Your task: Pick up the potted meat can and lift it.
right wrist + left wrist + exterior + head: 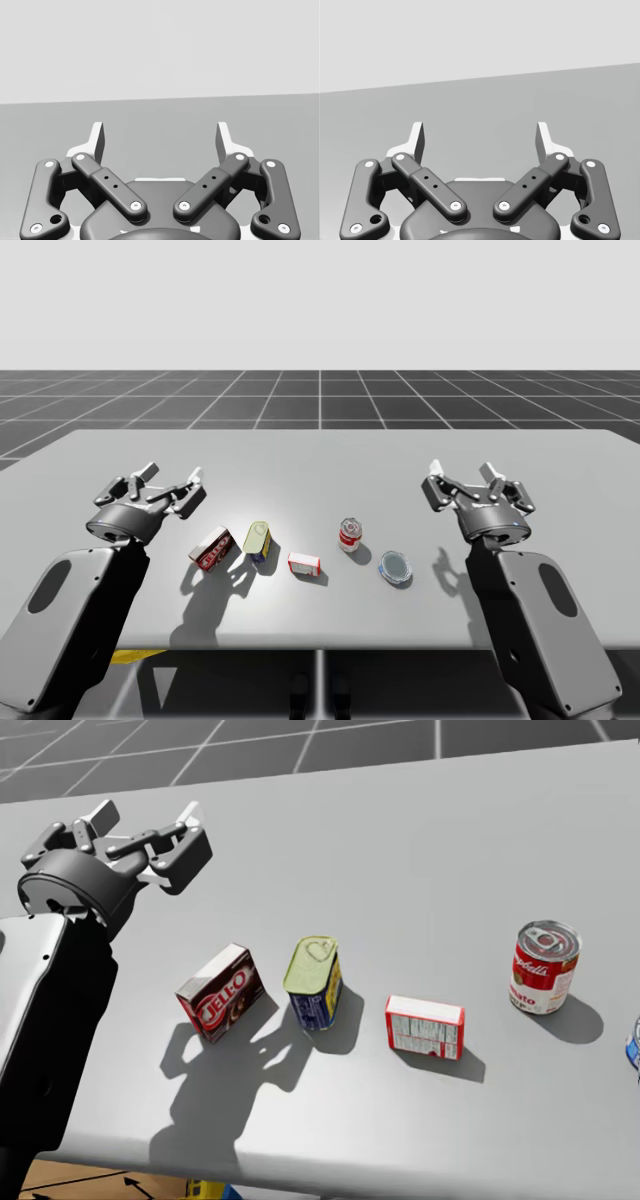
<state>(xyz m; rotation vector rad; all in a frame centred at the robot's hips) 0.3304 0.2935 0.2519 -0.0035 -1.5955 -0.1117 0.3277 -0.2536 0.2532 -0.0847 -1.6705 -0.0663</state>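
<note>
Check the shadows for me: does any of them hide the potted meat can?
Head view: shadows fall toward the near right; an arm's shadow lies in front of the dark red box and runs up to the potted meat can, whose lid and label are lit. High view: same slant, the can is not covered. Wrist views: even grey light, no shadows ahead.

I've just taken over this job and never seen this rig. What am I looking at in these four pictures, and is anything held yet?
It is a simulated humanoid torso with two arms at a grey table. One picture looks down from above, one from the head, one from each wrist. The left gripper and right gripper hover open, holding nothing. In a row sit a dark red box, the potted meat can with blue sides, a white-and-red box, a red-and-white round can and a flat blue can.
</note>
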